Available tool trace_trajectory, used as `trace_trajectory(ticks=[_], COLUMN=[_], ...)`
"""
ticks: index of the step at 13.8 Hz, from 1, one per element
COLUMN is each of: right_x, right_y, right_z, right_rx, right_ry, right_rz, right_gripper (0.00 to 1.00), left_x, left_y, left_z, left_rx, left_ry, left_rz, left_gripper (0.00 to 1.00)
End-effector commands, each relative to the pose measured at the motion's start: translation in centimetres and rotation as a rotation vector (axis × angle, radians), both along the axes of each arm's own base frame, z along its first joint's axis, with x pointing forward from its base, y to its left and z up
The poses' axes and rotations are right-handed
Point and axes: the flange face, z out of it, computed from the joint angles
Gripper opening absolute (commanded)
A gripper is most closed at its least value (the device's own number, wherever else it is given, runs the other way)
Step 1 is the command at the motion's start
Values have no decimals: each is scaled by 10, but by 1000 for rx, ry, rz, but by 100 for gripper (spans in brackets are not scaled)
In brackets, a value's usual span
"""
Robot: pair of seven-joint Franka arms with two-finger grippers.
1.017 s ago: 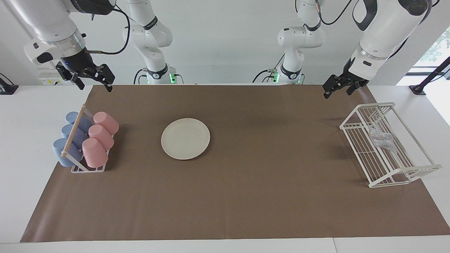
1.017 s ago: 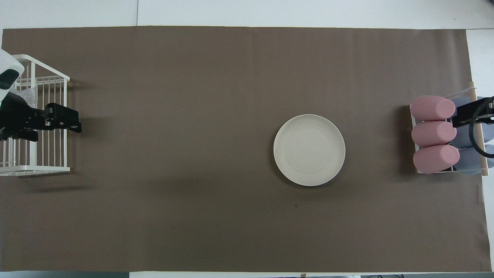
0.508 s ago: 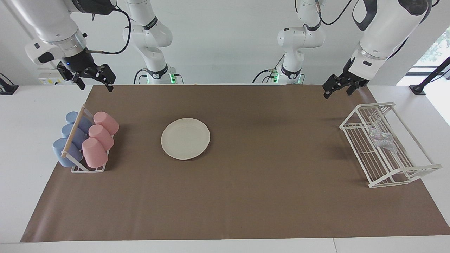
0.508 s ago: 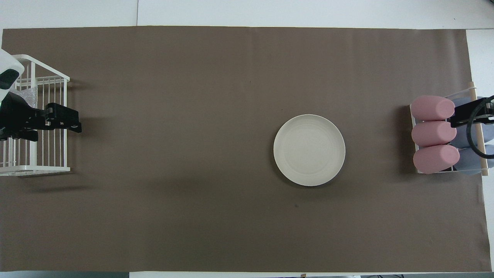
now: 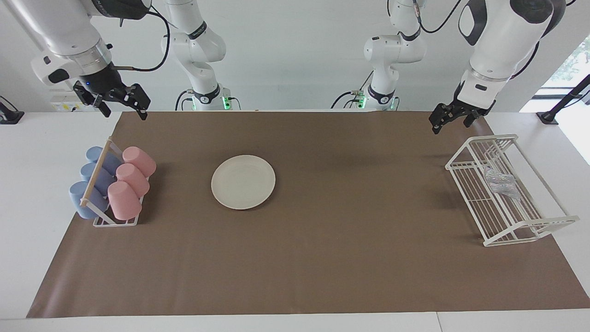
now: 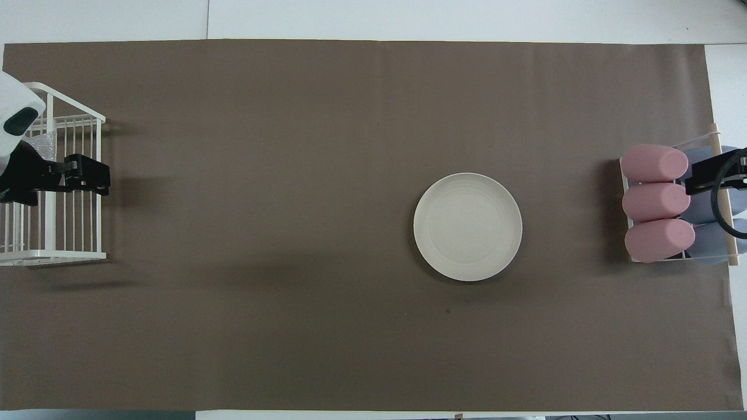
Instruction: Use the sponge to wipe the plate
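Taking the plate (image 5: 243, 181) as the landmark, the two grippers sit closest to the robots, both raised in the air. The right gripper (image 5: 124, 102) hangs above the table's edge toward the right arm's end from the plate, its fingers spread apart and holding nothing. The left gripper (image 5: 449, 119) hangs over the brown mat (image 5: 322, 258) toward the left arm's end from the plate, above the white wire rack (image 5: 507, 191); its fingers are parted. The plate itself lies flat and bare on the mat. Beside it, toward the right arm's end, a cup rack (image 5: 110, 184) holds pink cups (image 5: 131, 182) and blue cups (image 5: 90, 186) lying tilted. Well apart from the plate, toward the left arm's end, the sponge (image 5: 500, 182) rests inside the wire rack, untouched.
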Motion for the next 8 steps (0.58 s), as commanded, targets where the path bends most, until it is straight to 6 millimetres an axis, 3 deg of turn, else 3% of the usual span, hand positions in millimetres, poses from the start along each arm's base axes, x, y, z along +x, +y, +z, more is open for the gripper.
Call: trace_trajectory(ticks=[1,3,4,8], right_x=[-3,-2,-2,-3], right_y=[1,7,10,10], right_z=[3,2,2,1], right_rx=[-4,-4,-5,-6], right_ry=[4,5,5,7], right_rz=[15,29,32,27], right_gripper=[100,100,100,100], left_x=[14,35,45,74], left_y=[0,8,2,13], left_z=[-35,-68,-86,-130], left_rx=[190,346,414,593], left_ry=[-21,2,1,-23], left_rz=[-54,-97,-115,-175], left_gripper=[100,100,100,100])
